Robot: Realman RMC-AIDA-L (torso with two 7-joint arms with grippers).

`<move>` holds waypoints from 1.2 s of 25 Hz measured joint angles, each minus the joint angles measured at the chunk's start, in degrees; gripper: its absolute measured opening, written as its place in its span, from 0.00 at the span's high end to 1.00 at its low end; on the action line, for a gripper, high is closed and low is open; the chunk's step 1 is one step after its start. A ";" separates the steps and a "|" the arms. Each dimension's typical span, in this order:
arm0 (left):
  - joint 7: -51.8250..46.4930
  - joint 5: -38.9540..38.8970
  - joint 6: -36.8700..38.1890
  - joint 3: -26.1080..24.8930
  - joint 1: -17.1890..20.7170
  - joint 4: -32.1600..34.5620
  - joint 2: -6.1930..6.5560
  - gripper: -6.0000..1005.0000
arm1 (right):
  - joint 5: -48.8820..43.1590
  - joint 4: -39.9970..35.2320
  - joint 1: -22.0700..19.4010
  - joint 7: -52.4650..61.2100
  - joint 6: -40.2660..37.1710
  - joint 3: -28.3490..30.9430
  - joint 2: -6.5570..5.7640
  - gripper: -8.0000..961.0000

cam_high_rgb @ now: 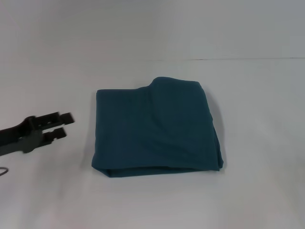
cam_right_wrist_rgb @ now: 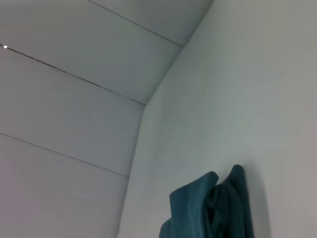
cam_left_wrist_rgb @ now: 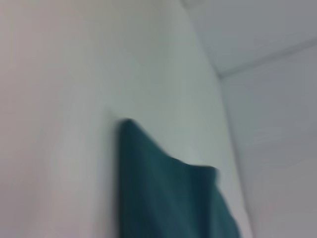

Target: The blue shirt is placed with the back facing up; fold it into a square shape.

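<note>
The blue shirt [cam_high_rgb: 157,128] lies folded into a rough square in the middle of the white table [cam_high_rgb: 257,95], plain side up, with layered edges along its near side. My left gripper [cam_high_rgb: 62,125] hovers to the left of the shirt, apart from it, fingers open with nothing between them. The left wrist view shows a corner of the blue shirt [cam_left_wrist_rgb: 163,198]. A bunched edge of the blue shirt [cam_right_wrist_rgb: 213,208] appears in the right wrist view. The right gripper is out of view.
White table surface surrounds the shirt on all sides. A white wall [cam_high_rgb: 152,28] rises behind the table's far edge.
</note>
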 joint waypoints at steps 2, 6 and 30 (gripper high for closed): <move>1.70 -0.08 0.83 0.68 -1.11 -0.26 -0.18 0.47 | -0.15 -0.24 0.16 -0.04 0.63 -0.54 0.02 0.14; 5.99 -0.05 0.12 3.46 -4.26 -0.71 -0.67 0.28 | -0.27 -0.35 0.83 -0.39 1.84 -3.01 -0.15 0.14; 26.06 7.79 11.29 20.52 -13.89 6.26 3.04 0.08 | -16.42 -16.07 20.23 -15.66 -5.84 -27.63 4.35 0.14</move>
